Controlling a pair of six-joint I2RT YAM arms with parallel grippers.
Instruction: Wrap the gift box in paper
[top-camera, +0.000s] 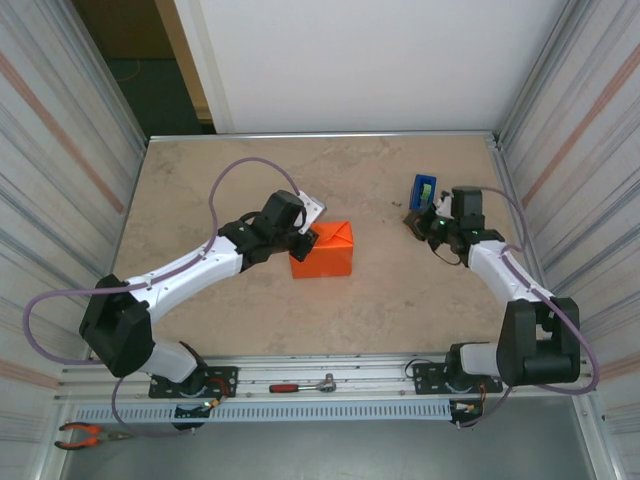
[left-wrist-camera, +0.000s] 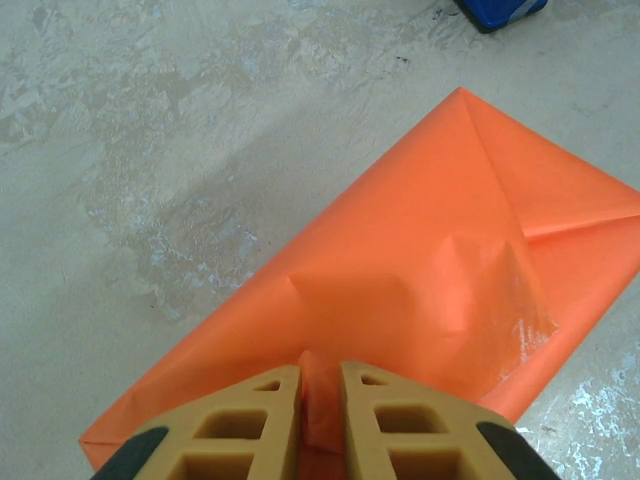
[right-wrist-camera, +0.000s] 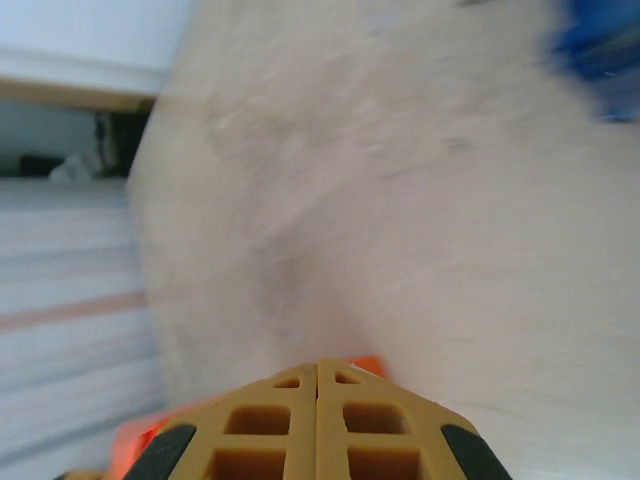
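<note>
The left gripper (left-wrist-camera: 320, 385) pinches a raised fold of matte orange paper (left-wrist-camera: 450, 230) at the left edge of the gift box (top-camera: 327, 250), a creased, paper-skinned block at mid-table. Bare, mottled beige tabletop (top-camera: 350, 320) lies open on every side of it. The right gripper (right-wrist-camera: 318, 372), jaws pressed flat together, hovers near the blue tape dispenser (top-camera: 424, 188), far right.

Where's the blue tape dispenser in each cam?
Top external: blue tape dispenser right of centre, by the right arm's wrist.
Left wrist: dispenser at top-right corner, beyond the gift box.
Right wrist: dispenser a blue blur at top-right edge.
Shared landmark: mottled beige table.
</note>
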